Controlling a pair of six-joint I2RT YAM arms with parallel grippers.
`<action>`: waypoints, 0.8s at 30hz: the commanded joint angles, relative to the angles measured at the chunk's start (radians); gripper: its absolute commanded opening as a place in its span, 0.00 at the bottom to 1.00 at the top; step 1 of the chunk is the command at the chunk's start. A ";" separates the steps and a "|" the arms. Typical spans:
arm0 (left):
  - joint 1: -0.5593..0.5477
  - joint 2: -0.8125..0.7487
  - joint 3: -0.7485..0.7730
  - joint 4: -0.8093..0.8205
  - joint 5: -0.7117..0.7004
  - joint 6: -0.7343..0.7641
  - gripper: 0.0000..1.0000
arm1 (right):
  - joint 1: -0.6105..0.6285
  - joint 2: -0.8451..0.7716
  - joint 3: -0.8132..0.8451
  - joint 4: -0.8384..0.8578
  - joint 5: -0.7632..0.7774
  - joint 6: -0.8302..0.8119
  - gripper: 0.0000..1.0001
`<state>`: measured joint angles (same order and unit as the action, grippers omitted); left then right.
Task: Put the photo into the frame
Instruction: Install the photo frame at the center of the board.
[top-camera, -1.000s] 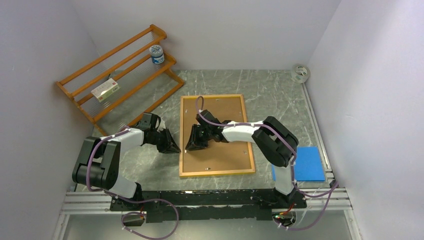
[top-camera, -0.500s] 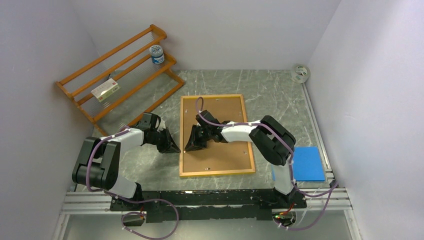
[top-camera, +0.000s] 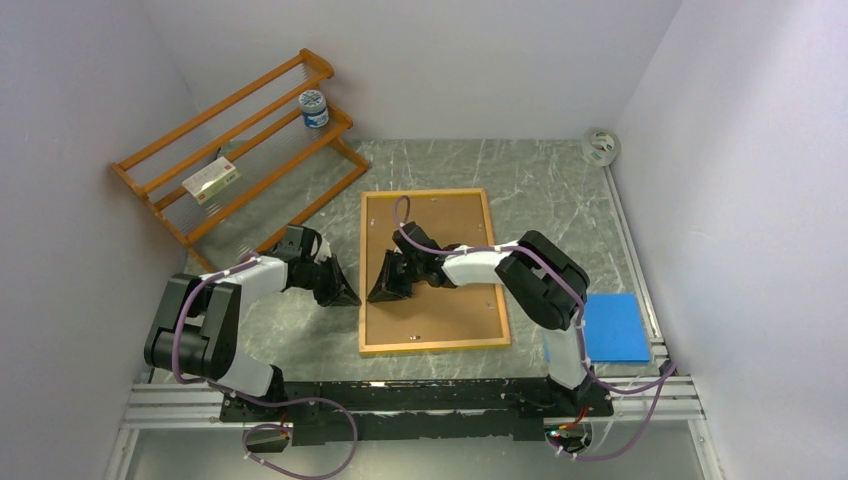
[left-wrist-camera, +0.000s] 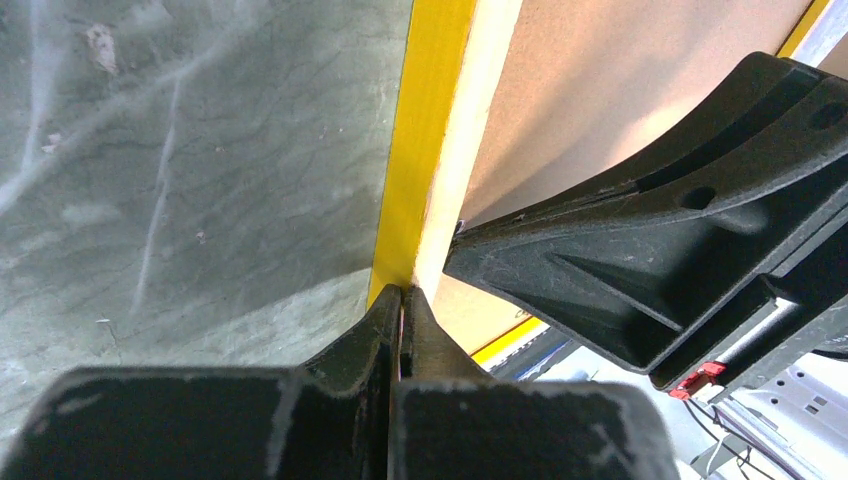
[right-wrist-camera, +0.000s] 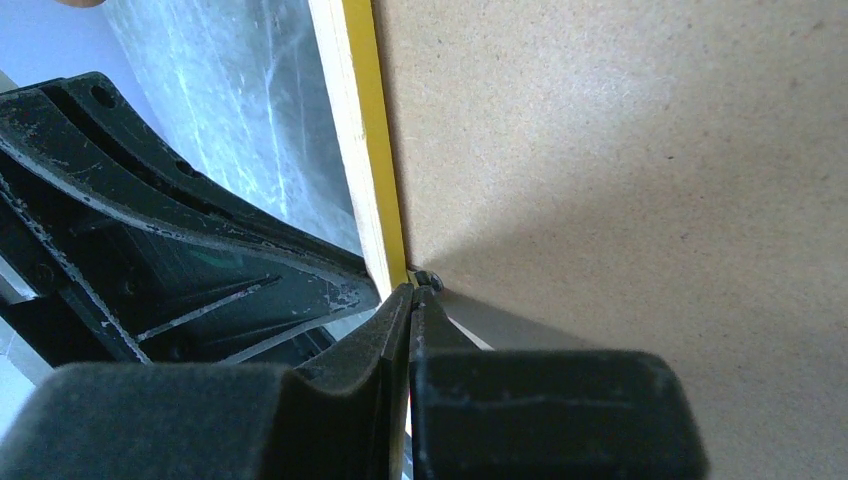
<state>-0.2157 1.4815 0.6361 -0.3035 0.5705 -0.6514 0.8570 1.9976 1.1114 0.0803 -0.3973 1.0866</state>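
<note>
The frame (top-camera: 432, 346) lies back up on the table, its brown backing board (top-camera: 440, 215) filling it. Its yellow side (left-wrist-camera: 420, 120) shows along the left rail. My left gripper (top-camera: 352, 298) is shut, its tips (left-wrist-camera: 403, 292) touching the outer face of that rail from the table side. Over the board, my right gripper (top-camera: 374, 295) is shut too. Its tips (right-wrist-camera: 412, 290) meet at a small dark tab (right-wrist-camera: 428, 279) where the board (right-wrist-camera: 620, 150) joins the rail (right-wrist-camera: 358, 130). The two grippers face each other across the rail. The photo is hidden.
An orange slatted rack (top-camera: 235, 140) stands at the back left, holding a jar (top-camera: 314, 108) and a small box (top-camera: 211, 181). A blue sheet (top-camera: 612, 328) lies at the right near edge. A tape roll (top-camera: 600, 146) sits in the far right corner. White walls enclose the table.
Both grippers have closed. The right gripper has slid slightly left toward the frame's left rail, and the right arm now covers less of the blue sheet.
</note>
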 joint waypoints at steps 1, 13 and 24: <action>-0.033 -0.001 -0.017 -0.004 -0.022 -0.010 0.03 | 0.003 0.005 -0.009 0.075 0.067 0.016 0.06; -0.031 -0.098 0.042 -0.024 -0.084 -0.017 0.14 | -0.031 -0.254 -0.078 0.113 0.123 -0.064 0.24; -0.015 -0.020 0.168 0.019 -0.120 -0.009 0.43 | -0.251 -0.520 -0.059 -0.428 0.500 -0.305 0.48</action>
<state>-0.2413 1.4200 0.7570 -0.3180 0.4873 -0.6655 0.6926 1.5265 1.0348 -0.1184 -0.0792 0.9051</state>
